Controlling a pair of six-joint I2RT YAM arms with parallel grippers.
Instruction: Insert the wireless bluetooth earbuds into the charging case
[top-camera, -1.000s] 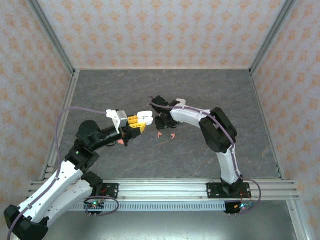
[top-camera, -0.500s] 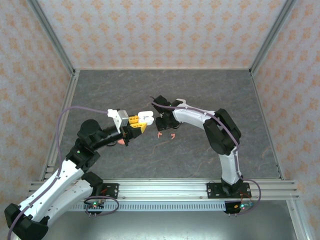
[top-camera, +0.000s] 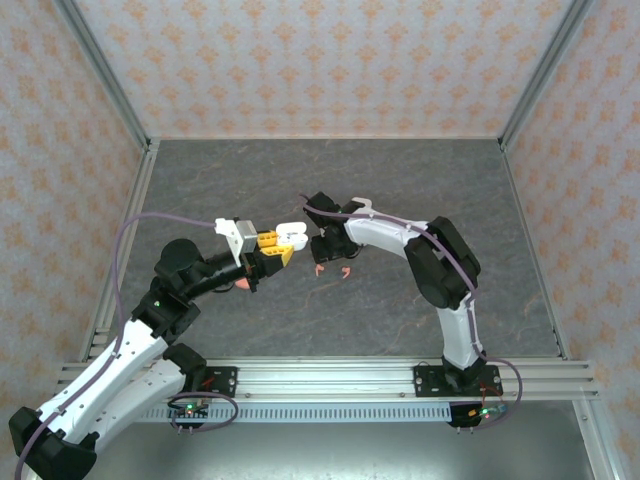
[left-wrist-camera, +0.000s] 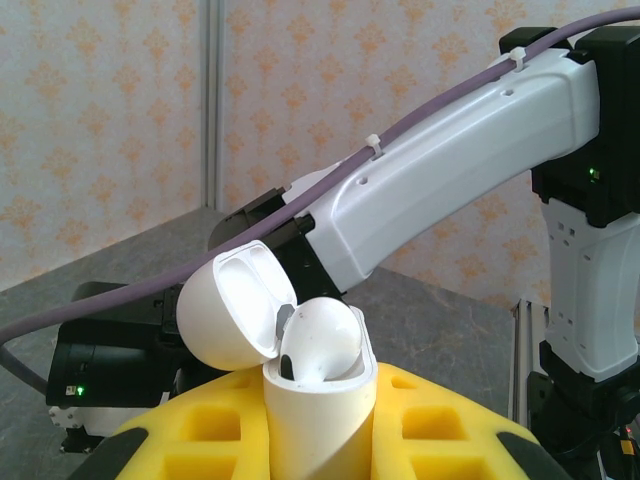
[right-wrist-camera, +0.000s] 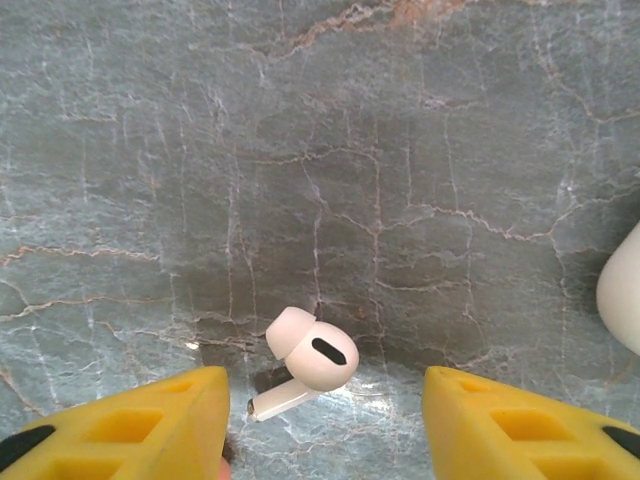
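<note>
Smooth, glossy white plastic on the charging case (left-wrist-camera: 320, 400) and the earbud (right-wrist-camera: 312, 360), with bright highlights across both. Matt yellow plastic, faintly grainy, on the fingers (right-wrist-camera: 130, 425) of the right gripper (right-wrist-camera: 322, 405). Veined grey stone-look table (right-wrist-camera: 400, 150) with a dull sheen; brushed metal frame rails (top-camera: 330, 378); patterned, paper-like walls (top-camera: 320, 60).

Legible text, brands, numerals: none. Charging case (left-wrist-camera: 318, 390), earbud (right-wrist-camera: 305, 360) and right arm housing (left-wrist-camera: 450, 170) are plain white; wallpaper (top-camera: 320, 60) carries ornament (orange motifs, no lettering).
</note>
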